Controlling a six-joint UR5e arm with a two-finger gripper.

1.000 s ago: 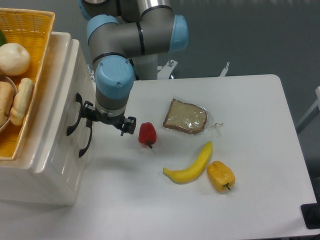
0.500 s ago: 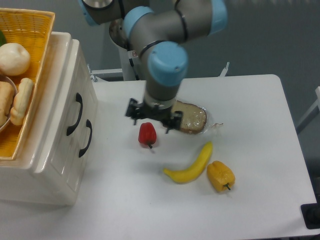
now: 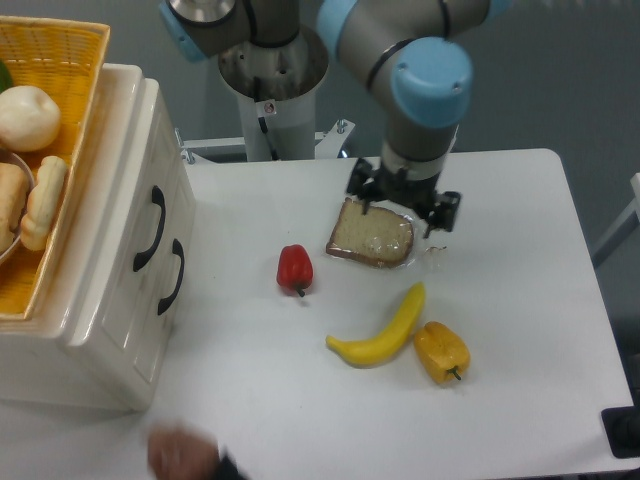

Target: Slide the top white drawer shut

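White desk [image 3: 520,300] carries everything, and the cream cabinet [image 3: 100,300] fills its left edge with a yellow wicker basket [image 3: 60,50] of bread-like items on top. In that cabinet's right-facing front, the top white drawer [image 3: 130,200] looks flush with the lower drawer [image 3: 150,330], each showing a black arched handle, so I judge the closing push done or nearly so; any small gap is too fine to tell from this angle. Next in size, the grey and blue arm reaches out over the far middle of the desk, well apart from the cabinet. If a last nudge were wanted, the sound way is to come back level with the upper handle [image 3: 150,228], press squarely on the drawer face beside it and not on the handle's arch, and stop once the front lines up with the one below. Below the arm, the pincer [image 3: 404,197] hangs empty above the far edge of the bagged bread slice [image 3: 370,235], its fingers apart. Toward the near edge lie a banana [image 3: 380,335], a yellow pepper [image 3: 441,352] just beside it, and a small red pepper [image 3: 294,269] nearer the cabinet
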